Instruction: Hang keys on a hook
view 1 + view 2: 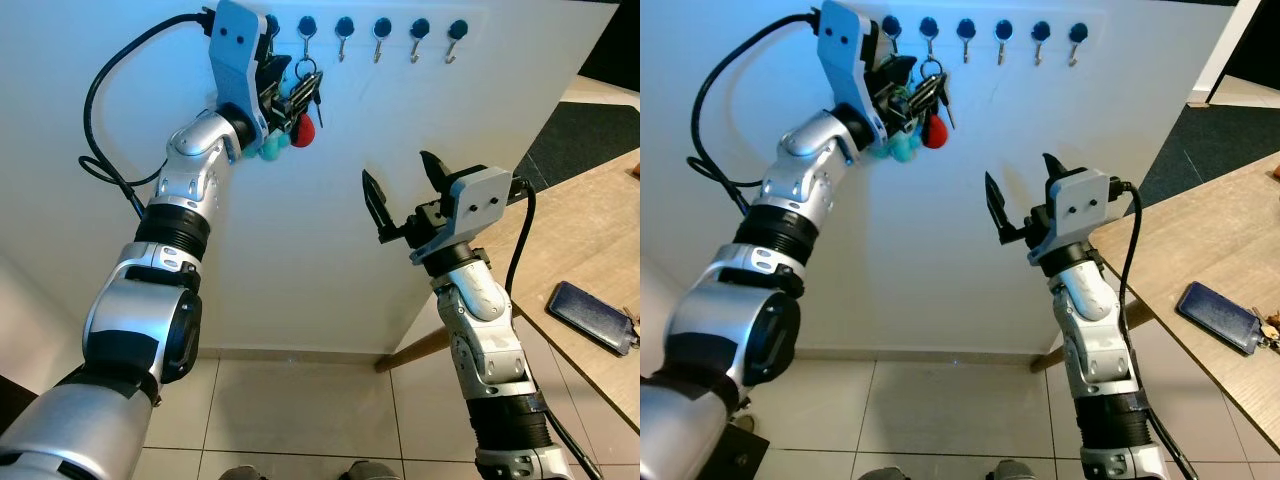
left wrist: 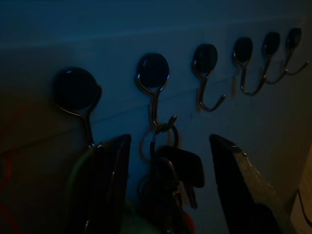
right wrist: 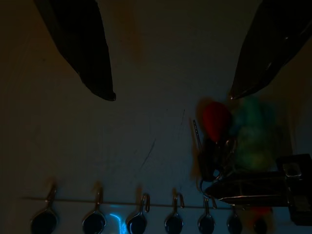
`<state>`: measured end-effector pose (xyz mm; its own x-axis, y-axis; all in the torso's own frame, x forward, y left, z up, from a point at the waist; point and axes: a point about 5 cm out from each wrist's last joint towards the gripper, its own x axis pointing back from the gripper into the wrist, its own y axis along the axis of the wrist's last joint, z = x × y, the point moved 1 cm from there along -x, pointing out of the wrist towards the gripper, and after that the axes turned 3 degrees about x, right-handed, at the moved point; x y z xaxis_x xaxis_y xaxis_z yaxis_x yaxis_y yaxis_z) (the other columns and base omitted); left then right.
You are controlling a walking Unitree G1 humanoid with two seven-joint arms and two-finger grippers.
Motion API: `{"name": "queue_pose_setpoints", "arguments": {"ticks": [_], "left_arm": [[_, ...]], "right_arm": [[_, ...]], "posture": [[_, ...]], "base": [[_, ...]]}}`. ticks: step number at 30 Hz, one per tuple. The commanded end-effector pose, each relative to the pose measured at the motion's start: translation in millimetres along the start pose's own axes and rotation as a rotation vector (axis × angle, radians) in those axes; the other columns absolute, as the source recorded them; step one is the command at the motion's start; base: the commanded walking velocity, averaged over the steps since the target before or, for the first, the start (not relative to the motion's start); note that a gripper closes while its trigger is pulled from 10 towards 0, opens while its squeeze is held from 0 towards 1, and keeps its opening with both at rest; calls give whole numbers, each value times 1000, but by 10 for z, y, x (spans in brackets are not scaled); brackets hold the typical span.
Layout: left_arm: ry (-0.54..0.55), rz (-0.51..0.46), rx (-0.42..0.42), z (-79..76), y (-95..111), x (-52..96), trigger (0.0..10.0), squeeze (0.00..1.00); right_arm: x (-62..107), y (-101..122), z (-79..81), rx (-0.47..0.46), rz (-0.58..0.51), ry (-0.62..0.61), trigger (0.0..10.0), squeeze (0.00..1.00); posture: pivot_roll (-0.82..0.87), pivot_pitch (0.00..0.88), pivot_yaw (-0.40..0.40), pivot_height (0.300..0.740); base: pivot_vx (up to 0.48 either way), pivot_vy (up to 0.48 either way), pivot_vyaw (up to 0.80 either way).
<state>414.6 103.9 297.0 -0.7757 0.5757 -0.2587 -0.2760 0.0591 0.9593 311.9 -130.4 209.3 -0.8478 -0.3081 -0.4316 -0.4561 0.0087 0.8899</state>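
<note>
A key bunch (image 1: 302,98) with a red fob and a teal fluffy fob hangs by its ring (image 2: 163,130) on the second hook (image 2: 153,78) of a row of dark-capped hooks (image 1: 380,30) high on the white wall. My left gripper (image 2: 169,140) is raised to it. Its fingers (image 2: 109,185) stand apart on either side of the bunch, open. My right gripper (image 1: 405,195) hovers lower and to the right, in front of the bare wall, open and holding nothing. In the right wrist view the red fob (image 3: 214,119) shows beyond its tips.
A wooden table (image 1: 570,250) stands at the right with a dark phone (image 1: 590,315) on it. A dark rug (image 1: 590,130) lies behind it. Beige floor tiles (image 1: 290,410) run below the wall. The hooks right of the keys are bare.
</note>
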Motion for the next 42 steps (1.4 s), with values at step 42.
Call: {"name": "queue_pose_setpoints", "arguments": {"ticks": [42], "left_arm": [[-216,824,301,-219,-2050,1902,10000,0]], "right_arm": [[1279,-1611,102,-259,856,-147,10000,0]], "posture": [[27,72,-7,740]], "base": [[0,0,0]]}}
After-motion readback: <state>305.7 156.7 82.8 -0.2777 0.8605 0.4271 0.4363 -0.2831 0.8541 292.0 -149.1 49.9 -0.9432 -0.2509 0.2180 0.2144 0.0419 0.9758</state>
